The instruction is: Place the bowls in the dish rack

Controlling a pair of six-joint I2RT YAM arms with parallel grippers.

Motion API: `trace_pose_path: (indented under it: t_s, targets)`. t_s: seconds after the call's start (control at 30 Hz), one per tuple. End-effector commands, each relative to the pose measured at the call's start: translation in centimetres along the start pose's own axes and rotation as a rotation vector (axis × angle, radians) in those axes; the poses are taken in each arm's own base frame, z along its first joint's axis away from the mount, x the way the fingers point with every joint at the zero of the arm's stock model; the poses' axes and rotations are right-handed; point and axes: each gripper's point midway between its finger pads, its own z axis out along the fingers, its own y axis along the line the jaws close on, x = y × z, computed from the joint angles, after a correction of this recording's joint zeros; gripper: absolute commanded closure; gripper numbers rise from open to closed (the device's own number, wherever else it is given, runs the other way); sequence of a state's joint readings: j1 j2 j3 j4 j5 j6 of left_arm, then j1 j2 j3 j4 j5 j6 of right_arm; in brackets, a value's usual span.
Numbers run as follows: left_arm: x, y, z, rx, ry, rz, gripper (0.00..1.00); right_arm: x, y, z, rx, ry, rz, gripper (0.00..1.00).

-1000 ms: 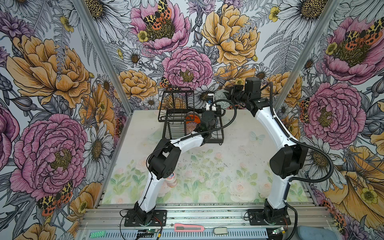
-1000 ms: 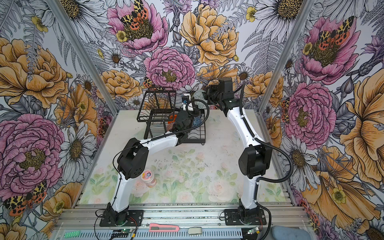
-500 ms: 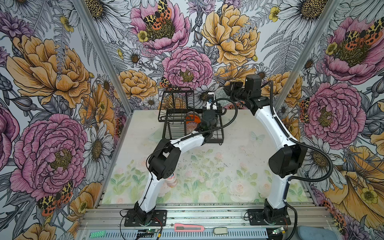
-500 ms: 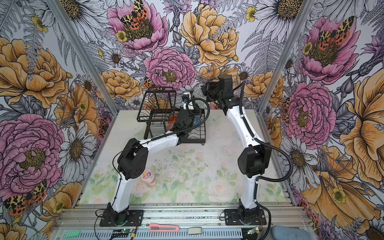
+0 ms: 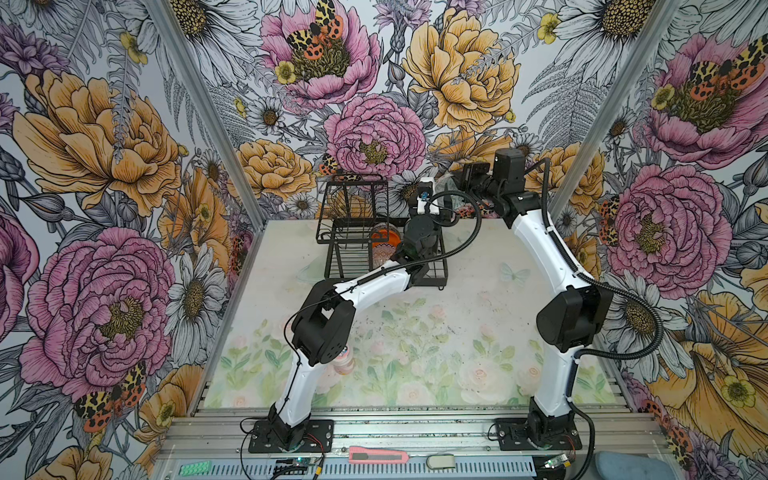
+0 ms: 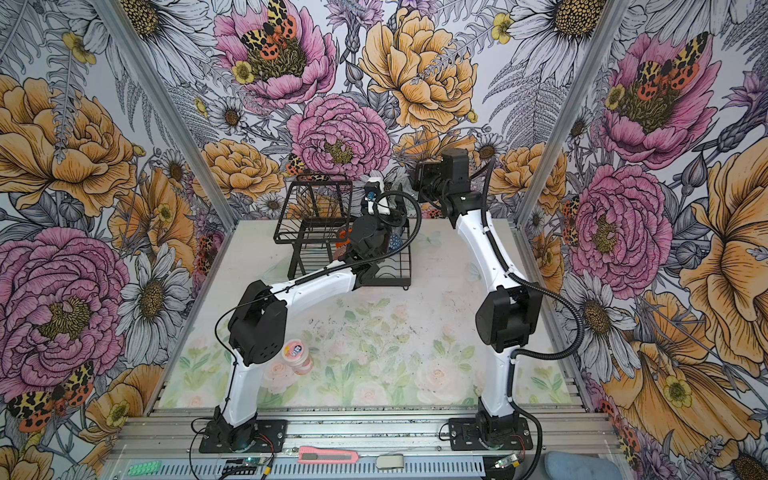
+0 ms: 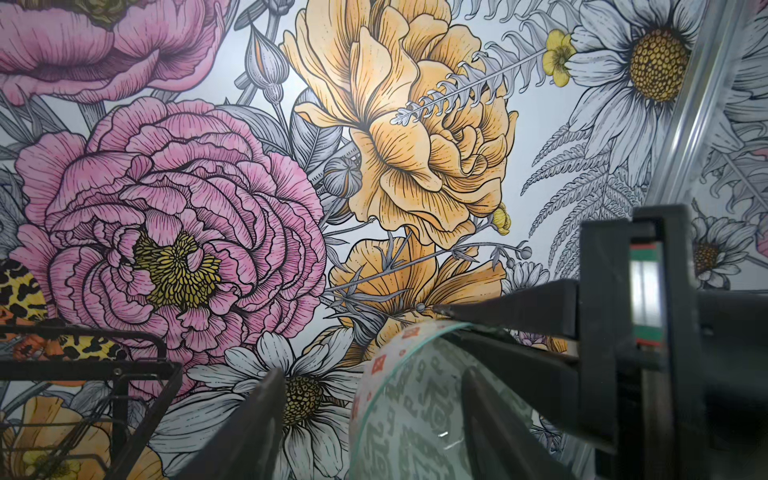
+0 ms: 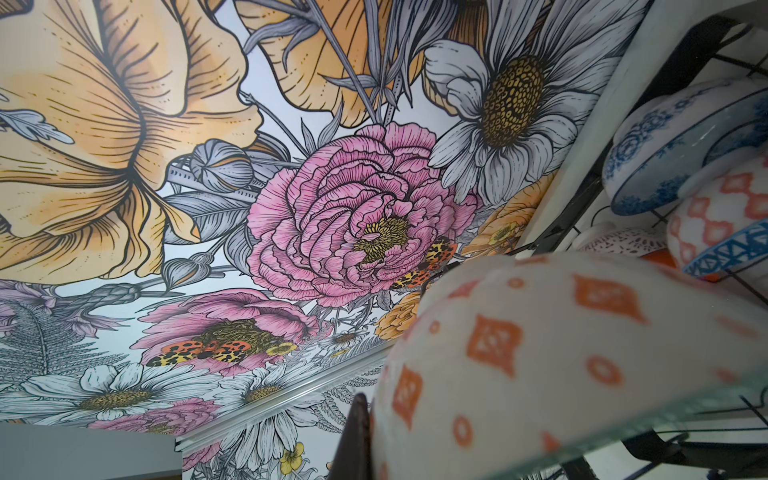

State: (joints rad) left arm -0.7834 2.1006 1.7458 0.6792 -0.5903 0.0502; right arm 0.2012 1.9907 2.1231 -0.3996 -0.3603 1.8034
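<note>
Clamping our right pincer (image 7: 440, 322) on the rim of the grey-green bowl (image 7: 415, 419), aloft near the dish rack (image 5: 351, 259), left pincer (image 7: 372, 374) spread apart, we should back the left away, then lower gently among the racked bowls (image 8: 648, 166).

White arm links (image 5: 540, 245) carry black joints (image 5: 573, 318) and corrugated cables (image 5: 660, 332).

Grey-green bowl (image 7: 415, 415): rim was pinched by R gripper (image 7: 446, 322).
L gripper (image 7: 372, 376): jaws stood wide, bowl wall btwn.
Dish rack (image 7: 120, 370): nearby.

black dish rack (image 7: 83, 365), orange-diamond white bowl (image 8: 540, 353)
</note>
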Motion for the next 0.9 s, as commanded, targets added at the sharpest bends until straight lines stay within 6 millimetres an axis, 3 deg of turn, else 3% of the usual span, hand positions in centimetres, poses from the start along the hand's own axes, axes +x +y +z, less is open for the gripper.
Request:
trace_pose_path:
  t_s: [0.0,0.37,0.47,0.5,0.63,0.87]
  targets:
    - [-2.8,0.4,-0.9,-0.02,-0.007,-0.011,0.02,-0.3,4.0,-1.0,-0.126,-0.011,-0.082,1.0]
    - [-3.7,3.4,-2.1,-0.057,0.221,-0.065,0.01,-1.8,5.0,-1.3,-0.152,-0.037,-0.246,1.0]
    - [-2.9,4.0,-2.4,-0.024,0.317,-0.102,0.01,-2.2,4.6,-1.3,-0.142,-0.04,-0.29,1.0]
    - [-4.7,4.1,-2.7,0.006,0.32,-0.126,0.01,-2.4,4.5,-1.4,-0.137,-0.049,-0.305,1.0]
    - [-5.6,4.5,-3.1,0.075,0.41,-0.149,0.01,-2.5,4.1,-1.4,-0.127,-0.063,-0.406,1.0]
    - [-5.4,6.6,-4.2,0.111,0.509,-0.239,0.01,-1.5,1.4,-0.5,-0.068,-0.039,-0.52,1.0]
